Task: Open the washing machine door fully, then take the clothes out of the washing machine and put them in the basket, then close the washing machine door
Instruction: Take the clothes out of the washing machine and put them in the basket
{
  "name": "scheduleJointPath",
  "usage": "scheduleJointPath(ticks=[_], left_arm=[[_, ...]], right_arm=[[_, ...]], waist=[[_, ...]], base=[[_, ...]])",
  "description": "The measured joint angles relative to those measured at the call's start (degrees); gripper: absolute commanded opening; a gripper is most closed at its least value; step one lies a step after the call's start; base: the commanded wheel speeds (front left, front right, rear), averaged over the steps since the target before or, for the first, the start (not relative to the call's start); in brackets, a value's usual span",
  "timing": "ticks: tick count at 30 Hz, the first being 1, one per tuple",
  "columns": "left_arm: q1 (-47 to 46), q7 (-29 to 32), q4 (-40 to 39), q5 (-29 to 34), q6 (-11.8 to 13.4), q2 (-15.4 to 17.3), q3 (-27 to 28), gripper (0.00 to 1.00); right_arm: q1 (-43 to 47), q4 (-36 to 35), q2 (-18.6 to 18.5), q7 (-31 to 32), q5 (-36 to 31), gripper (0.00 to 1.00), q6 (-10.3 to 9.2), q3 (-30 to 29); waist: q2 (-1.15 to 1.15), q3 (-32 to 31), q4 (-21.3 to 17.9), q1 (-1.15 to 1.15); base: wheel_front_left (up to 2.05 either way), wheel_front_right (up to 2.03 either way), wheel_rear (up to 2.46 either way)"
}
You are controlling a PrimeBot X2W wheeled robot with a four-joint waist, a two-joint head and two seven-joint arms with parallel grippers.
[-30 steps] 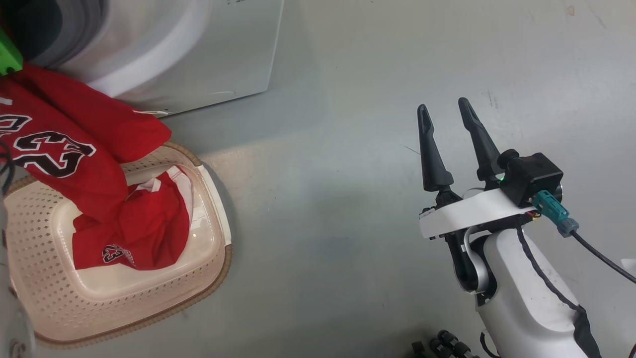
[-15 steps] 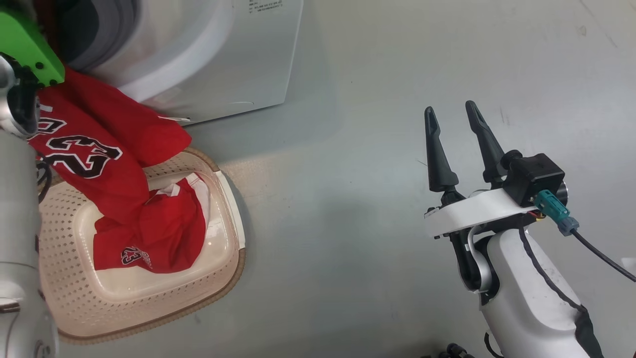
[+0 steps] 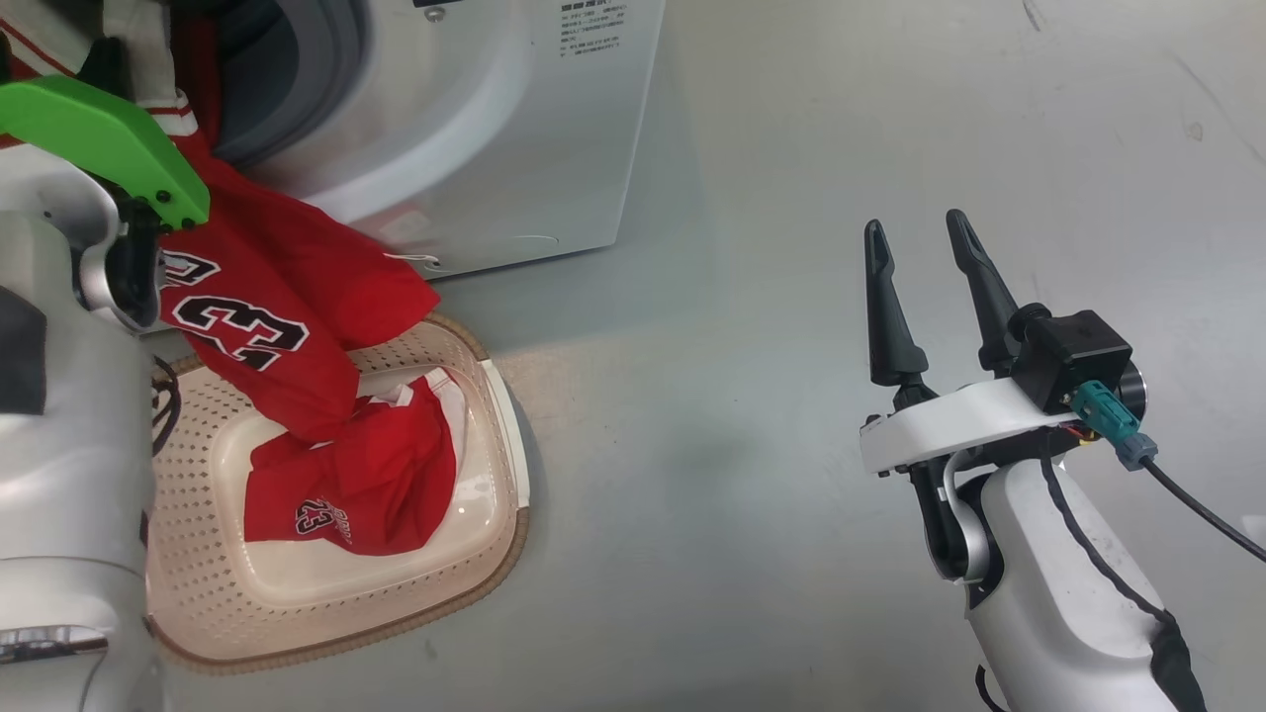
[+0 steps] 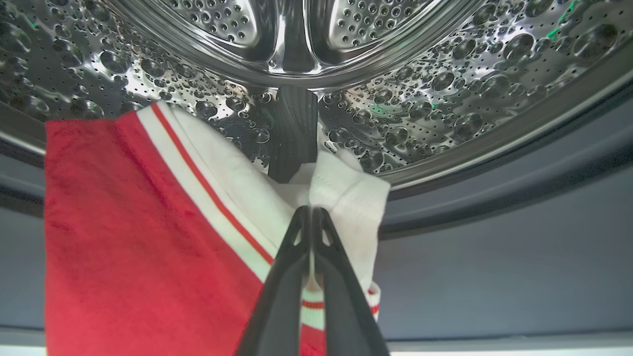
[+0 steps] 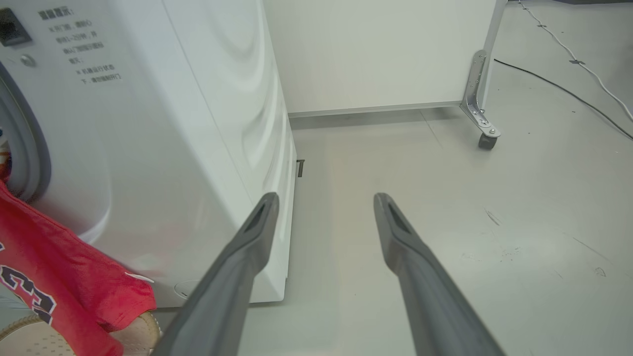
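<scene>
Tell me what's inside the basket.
The basket holds a crumpled red jersey marked 23. A hanging jersey from the washing machine dips its lower end in. The basket floor beneath them is covered.

Head view: high up, tilted down at the floor before the washing machine (image 3: 514, 129), whose front fills the frame's upper left at middling range.

Left wrist view: very close, at the machine's door opening, facing into the steel drum (image 4: 445, 64) along the left gripper (image 4: 311, 220).

Right wrist view: low, off the machine's front right corner, facing past its side toward a white panel (image 5: 376, 49) behind it, along the right gripper (image 5: 324, 198).

Shared: head and right wrist views both catch the machine's printed sticker (image 3: 593, 30), the clothes (image 3: 267, 326) hanging from its opening, and the basket (image 3: 188, 465) below. Left wrist and head views share those clothes.
</scene>
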Motion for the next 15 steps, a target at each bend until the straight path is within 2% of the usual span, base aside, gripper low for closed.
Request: scheduleJointPath(ticks=[15], left_arm=[[8.61, -6.86, 0.01, -0.96, -2.76, -1.97, -1.21, 0.0]], right_arm=[[1.37, 0.76, -0.02, 0.0, -0.22, 1.0, 0.67, -0.9]], waist=[[0.0, -3.84, 3.21, 0.0]], base=[[0.0, 0.0, 0.0]])
